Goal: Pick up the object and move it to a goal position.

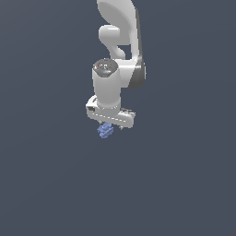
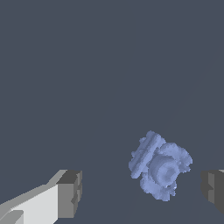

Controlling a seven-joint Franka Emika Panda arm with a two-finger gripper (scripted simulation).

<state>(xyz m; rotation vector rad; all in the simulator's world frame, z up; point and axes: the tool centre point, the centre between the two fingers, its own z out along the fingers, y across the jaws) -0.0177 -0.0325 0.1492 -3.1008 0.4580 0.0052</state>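
Periwinkle-blue object (image 2: 160, 171), lumpy and toothed, sits between the two grey fingertips (image 2: 70, 194) in the wrist view, nearer one than the other, touching neither. Claw (image 1: 110, 124) spread wide, nothing gripped. From the exterior view the little piece (image 1: 105, 130) peeks out just under the white arm (image 1: 115, 50), against the plain dark bench (image 1: 184, 184).
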